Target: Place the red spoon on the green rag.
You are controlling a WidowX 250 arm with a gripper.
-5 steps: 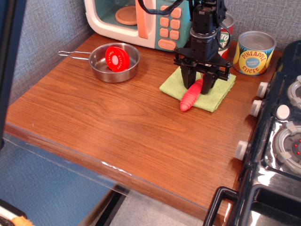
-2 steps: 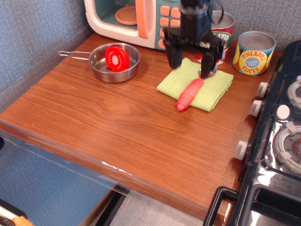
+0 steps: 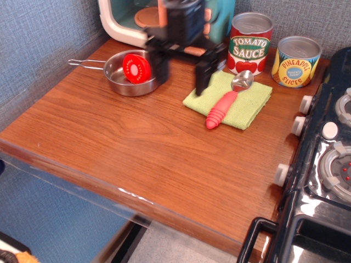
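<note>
The red spoon (image 3: 224, 106) lies on the green rag (image 3: 248, 104), its silver bowl toward the cans and its ribbed handle tip reaching just past the rag's front edge onto the wood. My gripper (image 3: 182, 71) is open and empty, raised above the table to the left of the rag, between the rag and the metal pan. Its right finger overlaps the rag's left corner in view. It is blurred by motion.
A metal pan (image 3: 131, 74) with a round red disc (image 3: 136, 68) stands at the left back. A toy microwave (image 3: 148, 19) is behind it. A tomato sauce can (image 3: 250, 44) and a pineapple can (image 3: 295, 61) stand behind the rag. A toy stove (image 3: 323, 164) is at the right.
My gripper has let go of the spoon, risen and moved left, away from the rag. The spoon stays on the rag, and its bowl now shows.
</note>
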